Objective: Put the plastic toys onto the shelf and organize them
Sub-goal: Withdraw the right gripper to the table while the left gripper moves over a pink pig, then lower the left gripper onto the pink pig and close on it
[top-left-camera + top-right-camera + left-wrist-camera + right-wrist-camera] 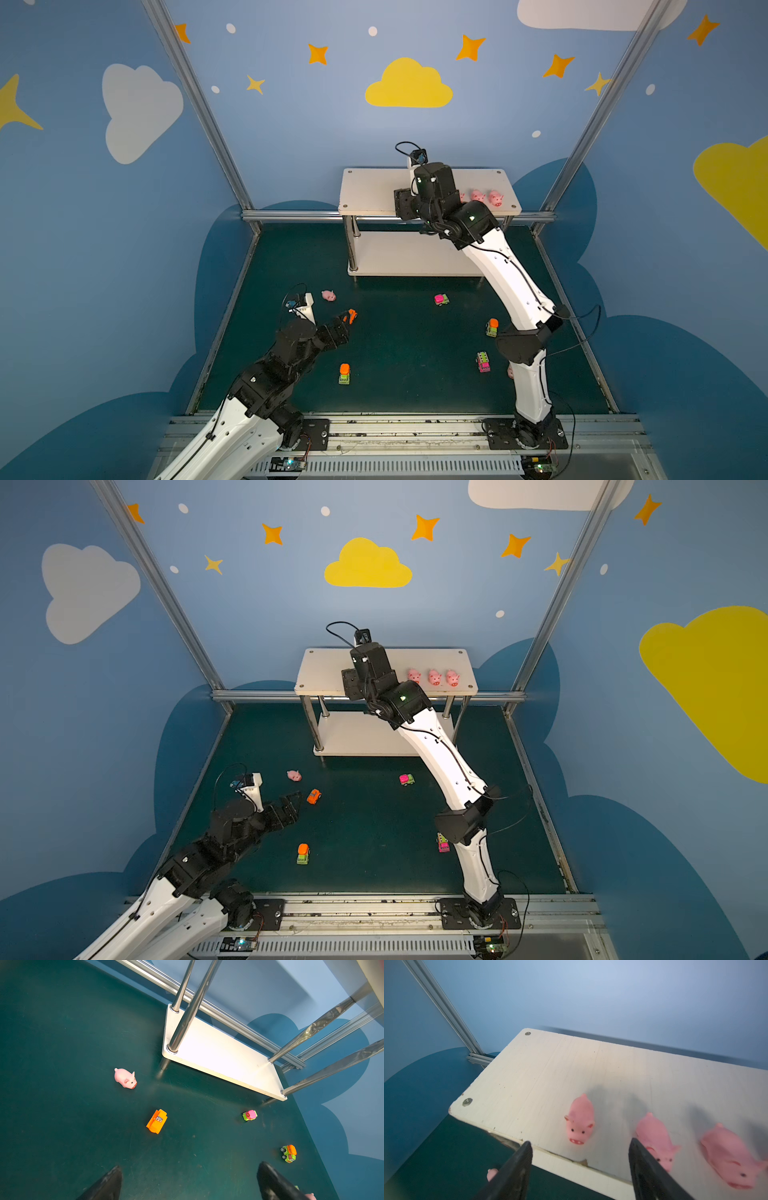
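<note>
just ahead of the right hand (579, 1141) sits a pig (580, 1120).

Five pink pigs (434, 678) in a row on shelf (328, 667) top board, snouts forward. On green surface (365, 820): another pig (294, 775), orange car (314, 796) underside up, more small vehicles (303, 853) scattered upright.

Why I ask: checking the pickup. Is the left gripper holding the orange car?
No, the orange car lies on the green mat ahead of the left gripper, whose jaws stand open and empty.
</note>
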You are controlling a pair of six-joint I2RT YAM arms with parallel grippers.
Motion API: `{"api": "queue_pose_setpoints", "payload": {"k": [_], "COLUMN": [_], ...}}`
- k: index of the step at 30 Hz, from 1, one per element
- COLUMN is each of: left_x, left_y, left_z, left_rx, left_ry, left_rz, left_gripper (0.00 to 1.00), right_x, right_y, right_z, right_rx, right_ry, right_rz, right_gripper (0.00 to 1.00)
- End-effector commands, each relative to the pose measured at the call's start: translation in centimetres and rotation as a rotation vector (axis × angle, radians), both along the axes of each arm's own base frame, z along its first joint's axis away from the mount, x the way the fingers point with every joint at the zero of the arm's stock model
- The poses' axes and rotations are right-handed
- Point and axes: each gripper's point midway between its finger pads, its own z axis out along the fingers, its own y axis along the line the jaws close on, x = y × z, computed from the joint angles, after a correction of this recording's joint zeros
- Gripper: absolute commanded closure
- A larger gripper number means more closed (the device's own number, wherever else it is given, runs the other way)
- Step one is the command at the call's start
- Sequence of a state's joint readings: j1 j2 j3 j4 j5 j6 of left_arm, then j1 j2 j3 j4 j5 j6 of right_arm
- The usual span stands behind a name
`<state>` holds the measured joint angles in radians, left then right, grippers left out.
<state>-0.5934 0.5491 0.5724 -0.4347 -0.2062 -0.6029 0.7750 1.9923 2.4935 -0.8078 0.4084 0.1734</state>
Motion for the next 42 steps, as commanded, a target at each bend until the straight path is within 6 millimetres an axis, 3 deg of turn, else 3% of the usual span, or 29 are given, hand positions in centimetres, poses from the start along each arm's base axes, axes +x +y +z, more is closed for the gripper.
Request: {"api": "queue_pose_setpoints", "payload": {"k": [1, 3, 8, 12, 20, 25, 29, 36, 42], "left_x": [0.3, 0.3, 0.5, 0.8, 2.6, 5.0, 7.1, 10.9, 13.6], "left_y": [0.5, 0.6, 0.7, 1.0, 0.8, 1.1, 2.3, 3.8, 5.0], "left_z": [1.0, 1.0, 0.7, 0.2, -2.0, -4.2, -6.1, -9.4, -12.3], "left_rx": [0.01, 0.017, 0.032, 0.056, 0.12, 0.126, 0.156, 0.232, 0.293], "left_ry": [-0.012, -0.008, 0.006, 0.024, 0.085, 0.173, 0.247, 0.362, 0.457], "left_rz": [0.028, 0.032, 0.044, 0.066, 0.111, 0.186, 0.294, 0.414, 0.506], "left_gripper": [0.0, 0.0, 0.0, 0.0, 0.0, 0.01, 0.06, 0.13, 0.17], "right_x": [-2.5, -3.8, -7.6, -10.8, -17.4, -19.2, -19.9, -20.6, -20.7], "right_y": [-1.3, -1.9, -3.6, -5.2, -6.9, -7.4, -8.2, -10.8, -11.7], "right_z": [2.7, 2.4, -0.8, -5.9, -17.7, -22.5, -23.4, -22.9, -23.1], "right_rx": [0.032, 0.039, 0.035, 0.021, 0.18, 0.202, 0.19, 0.193, 0.185], "right_ry": [-0.064, -0.062, -0.007, 0.07, 0.3, 0.365, 0.369, 0.311, 0.294], "right_rz": [0.015, 0.029, 0.067, 0.073, 0.141, 0.125, 0.118, 0.083, 0.069], "right_gripper": [0.25, 0.24, 0.2, 0.17, 0.17, 0.17, 0.17, 0.17, 0.17]}}
